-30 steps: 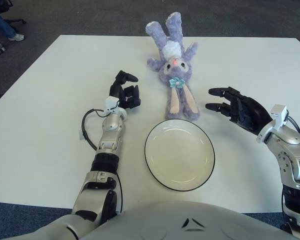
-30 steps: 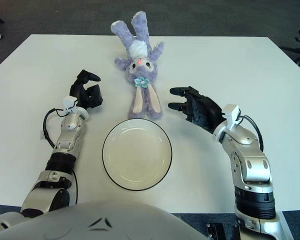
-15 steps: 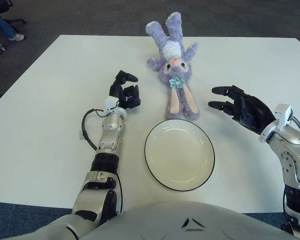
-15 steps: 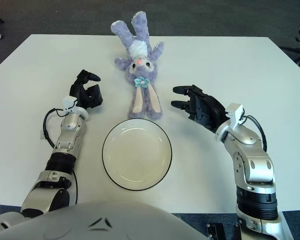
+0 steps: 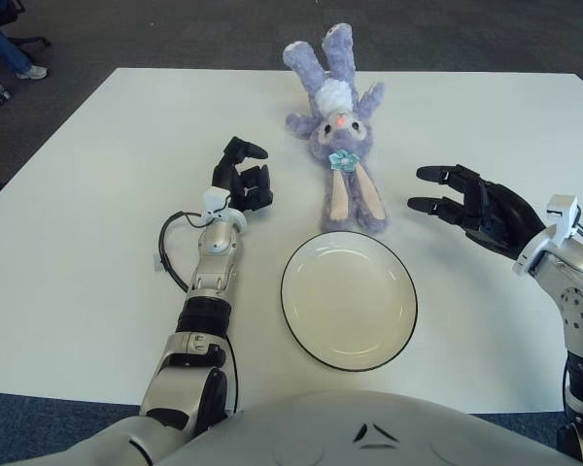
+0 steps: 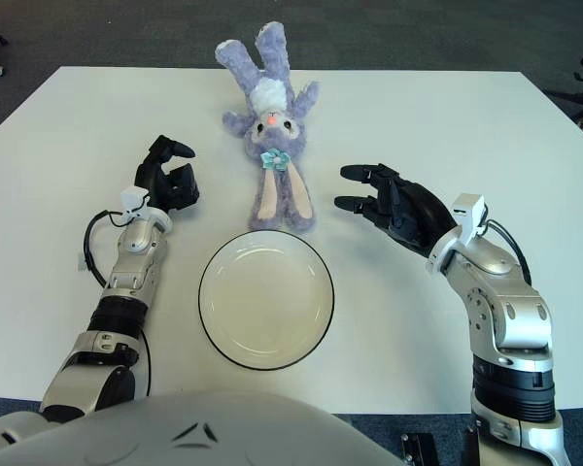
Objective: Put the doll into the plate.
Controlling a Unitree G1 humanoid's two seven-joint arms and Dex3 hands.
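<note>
Only left view: seated person's leg (image 5: pixel 5 44).

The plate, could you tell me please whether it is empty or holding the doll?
Empty. The plate shows only bare surface; the doll lies on the table beyond its far rim.

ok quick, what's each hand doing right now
Left hand: fingers curled closed, holding nothing, left of the purple plush bunny doll.
Right hand: open, fingers spread, empty, right of the doll.

Right hand (image 6: pixel 400 207) raised, fingers (image 6: pixel 358 173) spread (empty); left hand (image 5: pixel 241 181) parked, relaxed.
</note>
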